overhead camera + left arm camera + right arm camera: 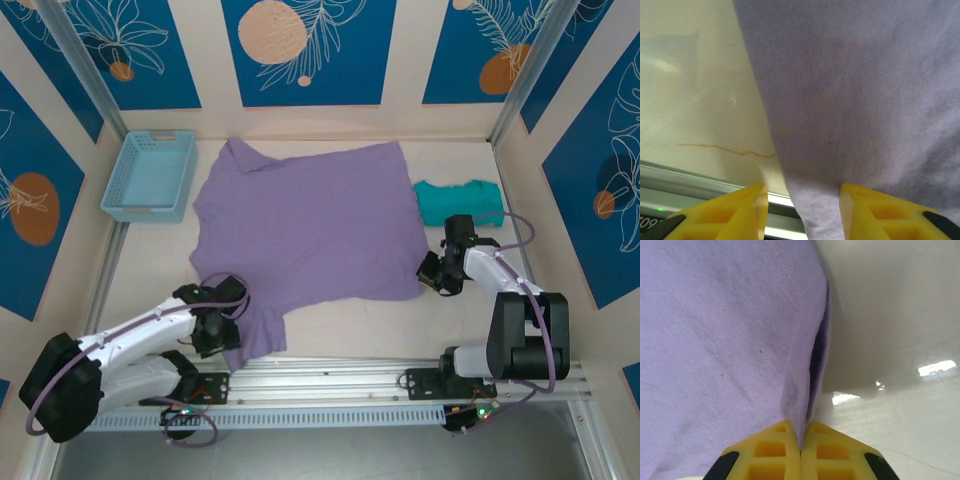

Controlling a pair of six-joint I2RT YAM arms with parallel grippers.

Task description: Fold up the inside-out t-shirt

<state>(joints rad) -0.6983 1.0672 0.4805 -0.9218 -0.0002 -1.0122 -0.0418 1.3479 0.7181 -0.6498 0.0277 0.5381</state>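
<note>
The lavender inside-out t-shirt (310, 225) lies spread flat across the middle of the table. Its near-left sleeve reaches toward the front rail. My left gripper (225, 335) is at that sleeve. In the left wrist view its yellow fingers (740, 210) stand apart, and a strip of the t-shirt (855, 90) runs down between them, so the left gripper (802, 200) is open around the cloth. My right gripper (430, 272) is at the shirt's near-right corner. In the right wrist view the right gripper (801, 440) is shut on the hemmed edge of the t-shirt (715, 340).
A light blue basket (150, 175) stands at the back left. A small teal-green garment (460, 203) lies folded at the back right, just beyond my right arm. The metal rail (330, 375) runs along the near edge. Bare table lies to the right of the shirt.
</note>
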